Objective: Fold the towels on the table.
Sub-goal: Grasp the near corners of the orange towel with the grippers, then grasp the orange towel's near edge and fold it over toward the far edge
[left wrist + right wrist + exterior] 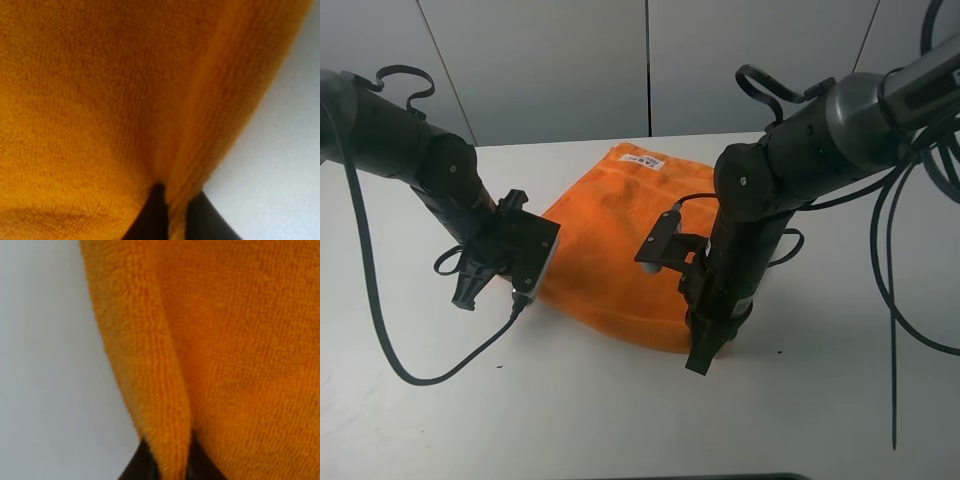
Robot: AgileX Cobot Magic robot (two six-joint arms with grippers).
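Note:
The orange towel (615,240) lies on the white table (620,420), its white label (648,160) at the far edge. My left gripper (532,286) is at the towel's near-left edge, its fingertips hidden behind the wrist camera housing. The left wrist view shows it (170,217) shut on a fold of the towel (100,100). My right gripper (698,350) points down at the towel's near-right corner. The right wrist view shows it (170,462) shut on a fold of the towel (240,340).
Bare white tabletop surrounds the towel, seen in the left wrist view (280,165) and the right wrist view (45,365). Black cables (890,260) hang from the right arm, and one (420,375) loops on the table under the left arm. A grey wall stands behind the table.

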